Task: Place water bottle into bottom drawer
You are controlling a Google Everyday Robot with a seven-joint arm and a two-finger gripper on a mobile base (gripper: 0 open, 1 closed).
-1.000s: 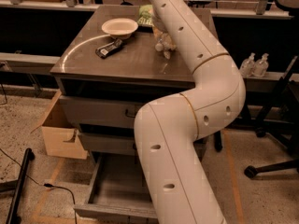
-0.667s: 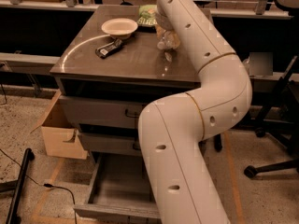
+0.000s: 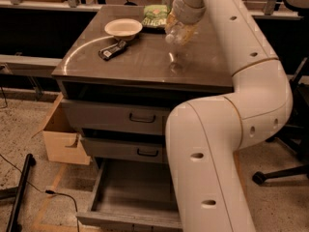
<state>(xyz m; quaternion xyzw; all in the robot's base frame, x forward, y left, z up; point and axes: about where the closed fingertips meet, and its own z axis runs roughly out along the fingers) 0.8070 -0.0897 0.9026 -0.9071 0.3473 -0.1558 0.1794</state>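
Gripper (image 3: pixel 182 24) risen, water bottle (image 3: pixel 176 34) clear of tabletop (image 3: pixel 140 64), fingers clamped on it. Swing wide, lower into bottom drawer (image 3: pixel 128 195).

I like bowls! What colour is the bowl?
Cream bowl, in the camera view; the gripper holds the bottle to its right.

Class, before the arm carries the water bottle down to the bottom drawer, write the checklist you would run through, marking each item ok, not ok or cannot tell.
1. Is the bottom drawer pulled open: ok.
2. Is its visible floor bare: ok, though the right part is hidden behind the arm.
3. Is the water bottle at the gripper, over the cabinet top: ok.
4. Is the hold on the bottle secure: cannot tell.
5. Are the bowl and the dark device apart from the bottle: ok.
6. Are the upper drawers pushed in, not overhanging: ok.
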